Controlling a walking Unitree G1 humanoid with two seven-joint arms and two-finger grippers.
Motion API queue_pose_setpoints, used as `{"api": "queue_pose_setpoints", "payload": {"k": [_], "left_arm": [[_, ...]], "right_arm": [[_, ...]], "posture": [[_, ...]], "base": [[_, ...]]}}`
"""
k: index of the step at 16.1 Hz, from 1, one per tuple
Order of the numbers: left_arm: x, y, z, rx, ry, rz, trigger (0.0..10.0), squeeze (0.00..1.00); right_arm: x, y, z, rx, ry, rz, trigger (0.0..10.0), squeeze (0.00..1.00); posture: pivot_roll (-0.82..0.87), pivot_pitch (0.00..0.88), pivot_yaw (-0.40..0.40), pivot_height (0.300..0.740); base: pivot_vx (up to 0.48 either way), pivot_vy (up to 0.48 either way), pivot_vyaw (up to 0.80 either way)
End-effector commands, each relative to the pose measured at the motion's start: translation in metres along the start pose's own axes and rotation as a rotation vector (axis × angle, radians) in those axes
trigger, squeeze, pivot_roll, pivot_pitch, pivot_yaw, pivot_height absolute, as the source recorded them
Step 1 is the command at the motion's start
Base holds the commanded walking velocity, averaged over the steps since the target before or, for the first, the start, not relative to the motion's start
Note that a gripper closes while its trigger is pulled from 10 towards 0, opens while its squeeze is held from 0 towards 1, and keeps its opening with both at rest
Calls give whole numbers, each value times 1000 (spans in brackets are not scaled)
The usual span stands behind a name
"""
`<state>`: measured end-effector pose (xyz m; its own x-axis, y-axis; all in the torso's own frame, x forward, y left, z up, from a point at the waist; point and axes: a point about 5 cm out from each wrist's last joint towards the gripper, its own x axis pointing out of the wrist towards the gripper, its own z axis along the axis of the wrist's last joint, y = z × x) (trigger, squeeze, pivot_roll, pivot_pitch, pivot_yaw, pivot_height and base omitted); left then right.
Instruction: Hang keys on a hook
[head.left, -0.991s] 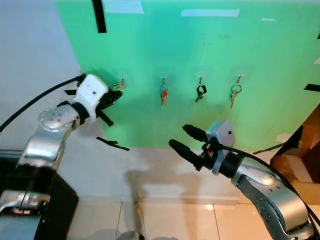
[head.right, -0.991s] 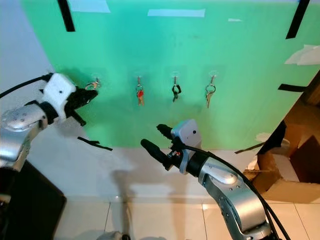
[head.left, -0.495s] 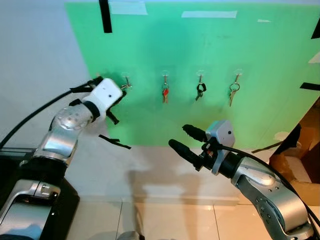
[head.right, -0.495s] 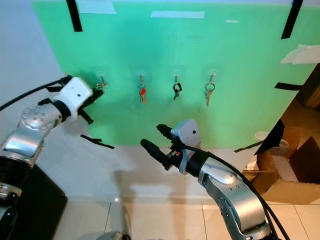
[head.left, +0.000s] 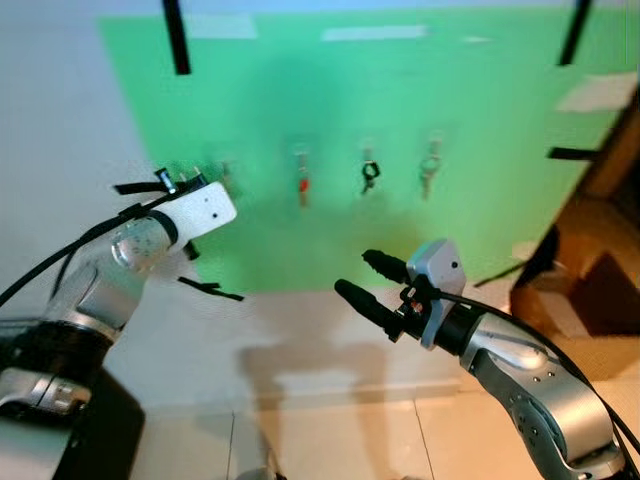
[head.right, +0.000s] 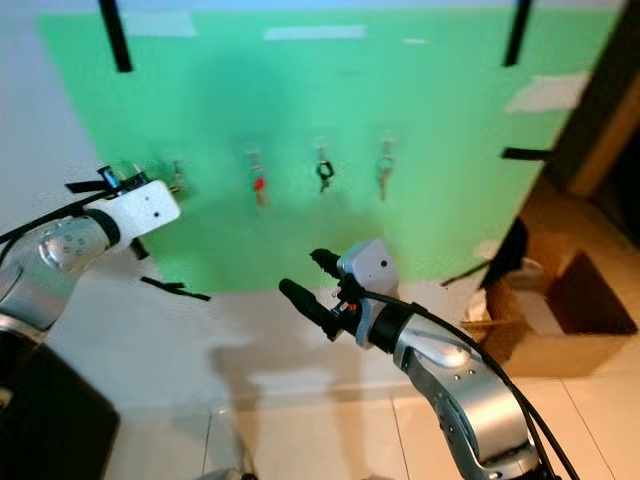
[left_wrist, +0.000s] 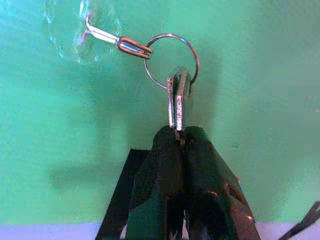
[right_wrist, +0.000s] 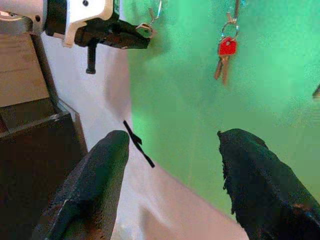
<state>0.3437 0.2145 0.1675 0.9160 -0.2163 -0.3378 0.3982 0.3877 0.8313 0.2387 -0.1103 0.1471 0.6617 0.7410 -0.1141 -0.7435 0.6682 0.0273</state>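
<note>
The left hand (left_wrist: 179, 142) pinches the flat silver keys (left_wrist: 178, 102) whose steel ring (left_wrist: 171, 61) is already over the leftmost clear wall hook (left_wrist: 102, 34) on the green sheet (head.left: 330, 230), so pulling away while gripping could drag them off; the right hand (head.left: 368, 282) hovers spread.

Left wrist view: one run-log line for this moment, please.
left gripper: shut on keys | key ring: looped on hook | green board | right gripper: open, idle, away from board

Home corner, green board (head.left: 400, 110) with key hooks, tiled floor (head.left: 330, 440), cardboard boxes (head.left: 590, 280)
</note>
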Motion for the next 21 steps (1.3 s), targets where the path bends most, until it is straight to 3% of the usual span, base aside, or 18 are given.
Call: {"api": "queue_pose_setpoints", "payload": {"k": [1,4,6,10,14,16,21], "left_arm": [[1,-34,-7,24,38,-164,10000,0],[-6,-42,-2,-40,-45,-231,10000,0],[-7,-35,-11,-74,-16,-157,10000,0],[-7,-12,-23,-42,29,-24,10000,0],[-2,-10,-21,-41,25,0,10000,0],[-3,-8,-24,-97,22,9,10000,1000],[-12,-4,-33,-119,-2,-12,10000,1000]], "right_arm": [[0,2,5,-16,-9,8,10000,0],[0,1,5,-22,-7,5,10000,0],[0,-1,5,-25,-7,2,10000,0],[1,-3,4,-30,-5,1,10000,0],[1,-5,3,-31,-4,-1,10000,0],[0,-5,2,-25,-8,-1,10000,0],[-2,5,9,25,-68,114,10000,0]], "posture": [[-27,0,76,740],[-26,0,73,740],[-23,0,71,740],[-21,0,68,740],[-26,0,72,740],[-27,0,72,740],[-16,0,61,740]], "base": [[0,0,0],[0,0,0],[0,0,0],[0,0,0],[0,0,0],[0,0,0],[0,0,0]]}}
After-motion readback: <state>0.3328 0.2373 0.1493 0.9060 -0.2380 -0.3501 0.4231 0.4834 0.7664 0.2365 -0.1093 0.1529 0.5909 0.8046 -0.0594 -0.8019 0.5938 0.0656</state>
